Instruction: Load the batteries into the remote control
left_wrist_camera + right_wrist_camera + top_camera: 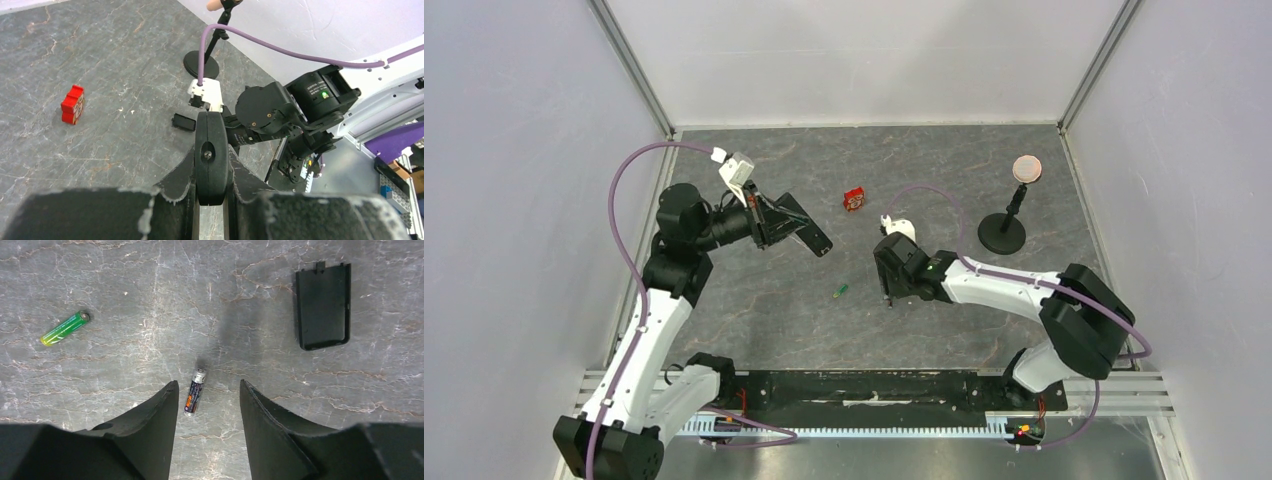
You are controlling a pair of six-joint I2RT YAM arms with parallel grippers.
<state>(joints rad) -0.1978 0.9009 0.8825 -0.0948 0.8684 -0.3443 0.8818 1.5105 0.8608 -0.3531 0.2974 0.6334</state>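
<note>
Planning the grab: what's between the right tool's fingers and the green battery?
Bare tabletop, per the right wrist view. The dark battery lies between the fingers; green battery farther left.

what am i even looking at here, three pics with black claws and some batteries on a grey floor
These are two robot arms fixed side by side at the near edge of a grey table. The wide picture looks down from above. The other two come from small cameras on each arm's wrist, so each shows its own pincer from close up.

The left pincer is shut on the remote control, a slim black bar held up off the table. The right pincer is open, and the dark battery lies on the table between its fingers, not gripped. The green battery lies to one side. The flat black piece looks like the remote's battery cover. Also on the table are a small red box and a black stand.
</note>
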